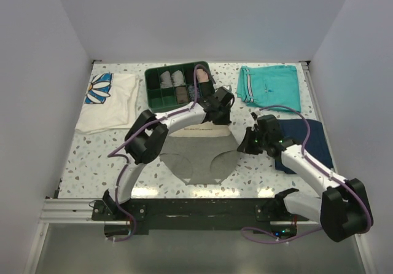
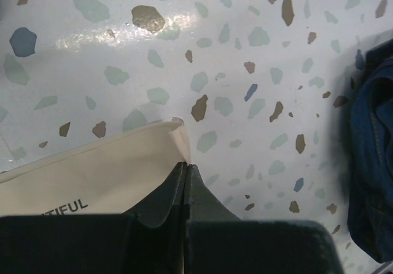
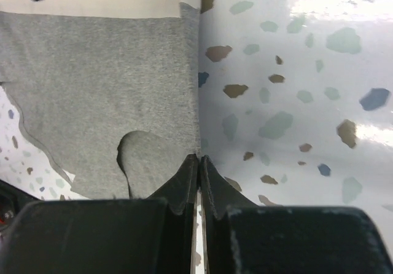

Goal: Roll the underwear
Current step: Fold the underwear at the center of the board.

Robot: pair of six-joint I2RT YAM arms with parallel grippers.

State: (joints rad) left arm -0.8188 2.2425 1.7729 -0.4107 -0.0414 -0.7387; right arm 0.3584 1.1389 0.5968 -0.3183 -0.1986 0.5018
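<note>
Underwear lies flat on the worktop just before the green tray, waistband tray-side. Left pincer pinches that band's right corner; right pincer, closed, sits farther from the tray on the same edge.

The underwear is soft, matt grey knit cloth with a smoother cream waistband. The counter is hard, glossy and speckled, and shows patches of glare. My left pincer and right pincer are dark matt plastic. The navy garment looks like coarse denim.
</note>
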